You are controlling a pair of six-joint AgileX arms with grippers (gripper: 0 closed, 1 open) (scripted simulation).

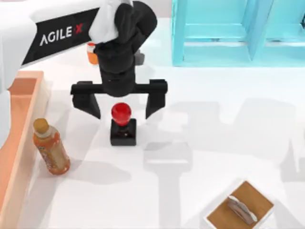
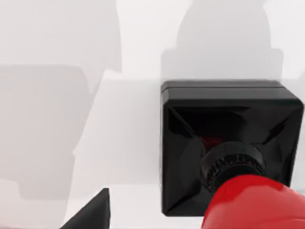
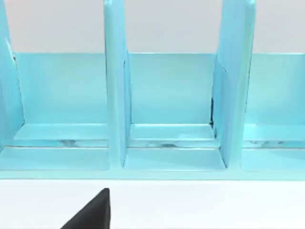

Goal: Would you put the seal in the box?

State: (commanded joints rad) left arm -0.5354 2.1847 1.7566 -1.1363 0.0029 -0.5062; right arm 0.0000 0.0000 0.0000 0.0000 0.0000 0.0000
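The left gripper [image 1: 122,106], jaws spread wide, hangs over the seal [image 1: 123,125], apparently not touching its red knob; the seal stands on the white table [image 1: 200,143], well apart from the box [image 1: 21,124] along the left edge

Red-knobbed black seal [image 1: 122,123], cyan shelf [image 1: 238,33]
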